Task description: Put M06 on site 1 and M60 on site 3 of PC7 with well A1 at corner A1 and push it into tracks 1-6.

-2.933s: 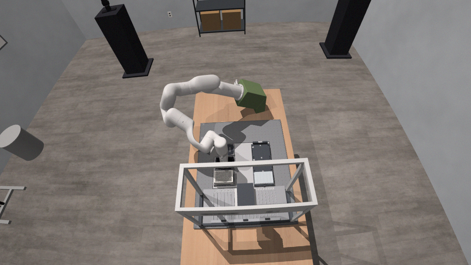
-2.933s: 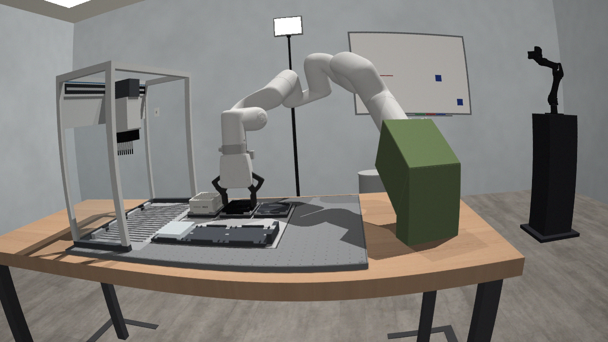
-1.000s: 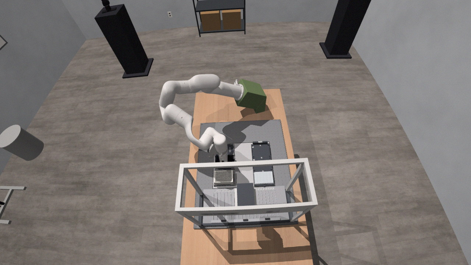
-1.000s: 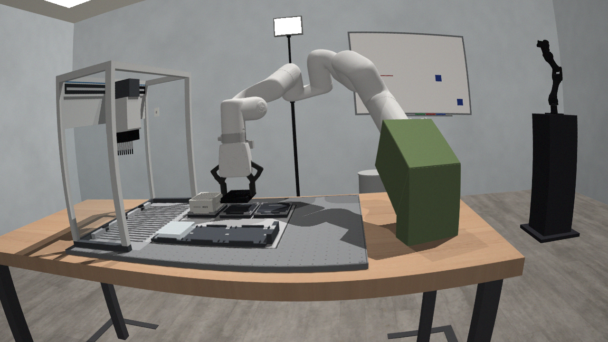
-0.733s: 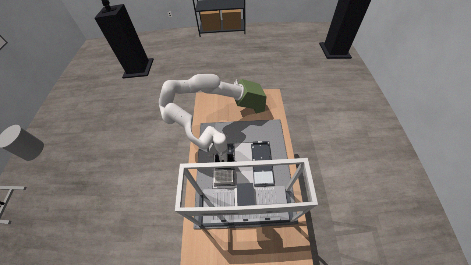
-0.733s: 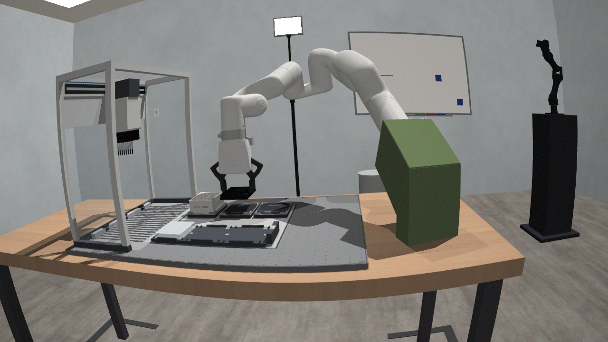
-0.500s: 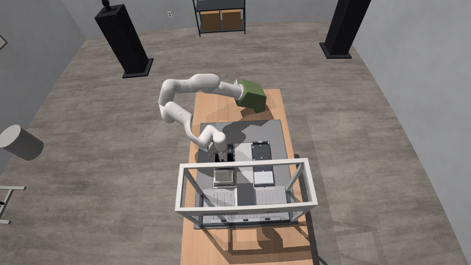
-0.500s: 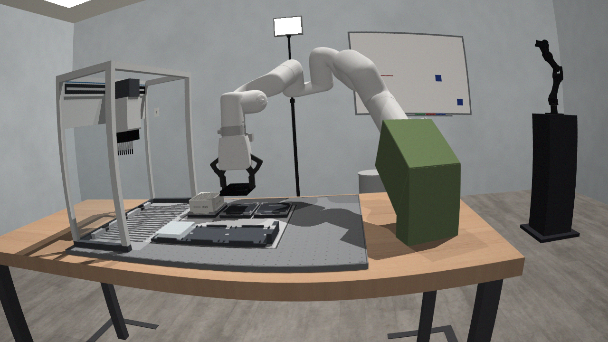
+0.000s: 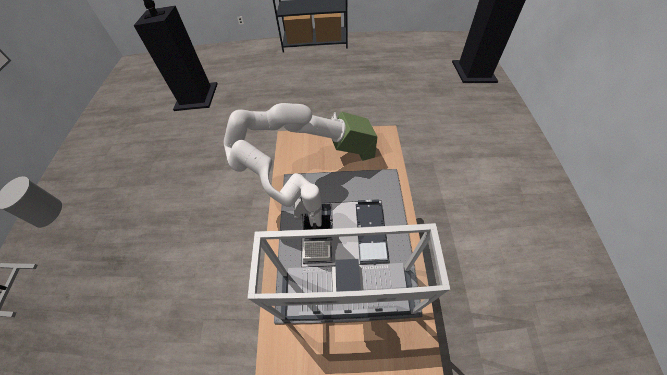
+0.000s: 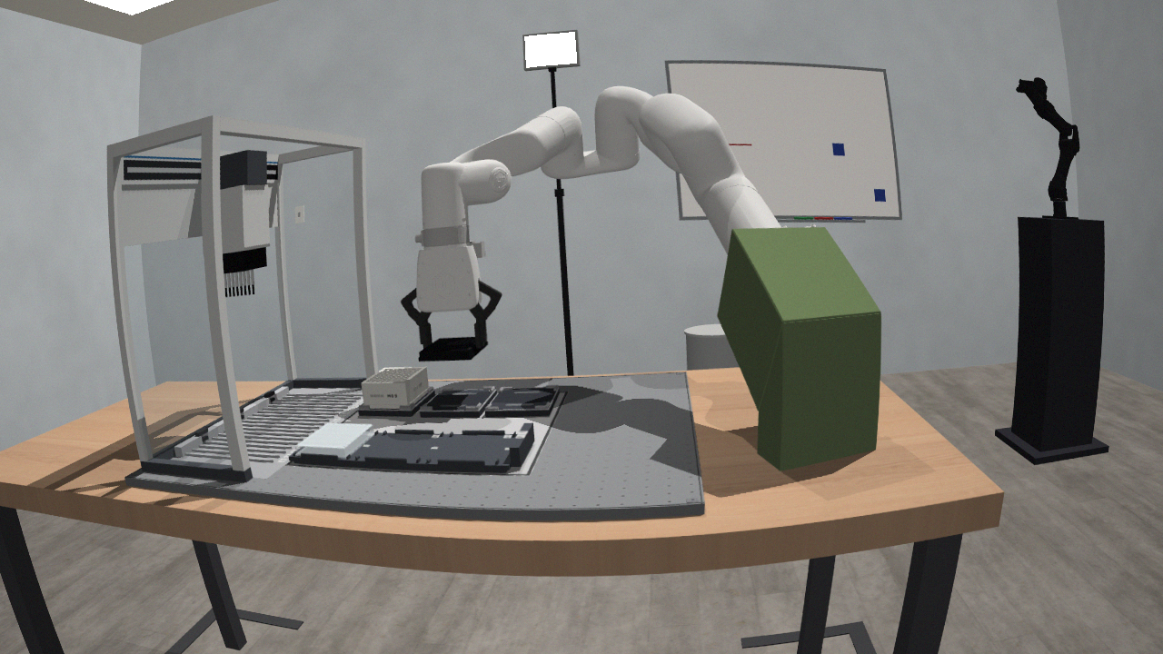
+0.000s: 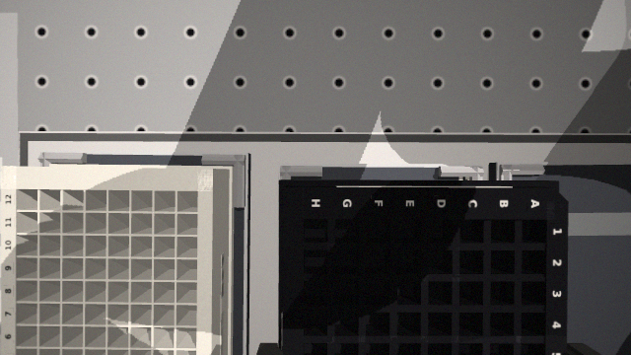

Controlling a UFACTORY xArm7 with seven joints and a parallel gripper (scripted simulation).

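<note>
My gripper [image 10: 449, 334] is shut on M06 [image 10: 449, 348], a black 96-well plate, and holds it level in the air above the empty middle nest S2 [image 10: 459, 400]. In the wrist view M06 [image 11: 419, 266] fills the lower right, with column letters H to A and its A1 corner at the upper right. M09 [image 10: 394, 386], a pale deep-well block, sits in nest S3 beside it and also shows in the wrist view [image 11: 113, 261]. Nest S1 [image 10: 528, 398] is empty. The dark carrier PC7 [image 10: 422, 447] lies on the apron with the white plate M60 [image 10: 332, 439] on its end site nearest the rails. From above, my gripper [image 9: 317, 216] is over the nest row.
The loading rails [image 10: 268, 411] lie under the white instrument frame [image 10: 227, 268], which carries a pipetting head [image 10: 243, 219]. A green box [image 10: 800, 341] covers the arm's base at the table's right. The carrier's two sites nearer the handle [image 9: 369, 214] are bare.
</note>
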